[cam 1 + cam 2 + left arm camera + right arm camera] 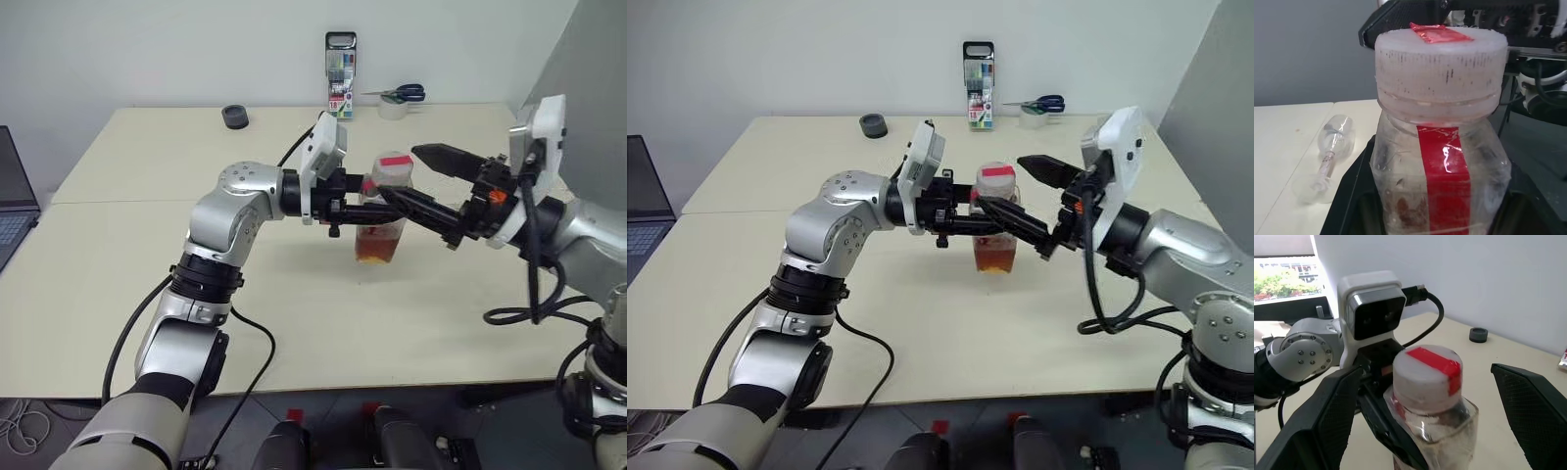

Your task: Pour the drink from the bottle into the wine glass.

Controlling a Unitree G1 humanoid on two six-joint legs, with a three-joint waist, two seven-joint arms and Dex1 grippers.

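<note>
My left gripper (364,210) is shut on the bottle (382,217), a squat clear plastic one held upright over the middle of the table. A little amber-red drink (376,247) sits in its bottom. Its white cap (1426,370) with a red strip is on. My right gripper (1425,377) is open, with one black finger on each side of the cap and apart from it. The wine glass (1333,149) lies on its side on the table beyond the bottle, seen in the left wrist view.
At the table's far edge stand a marker pack (341,73), a black tape roll (235,117) and scissors on a white roll (397,99). A laptop (14,201) sits at the far left. A grey panel (588,59) rises at the right.
</note>
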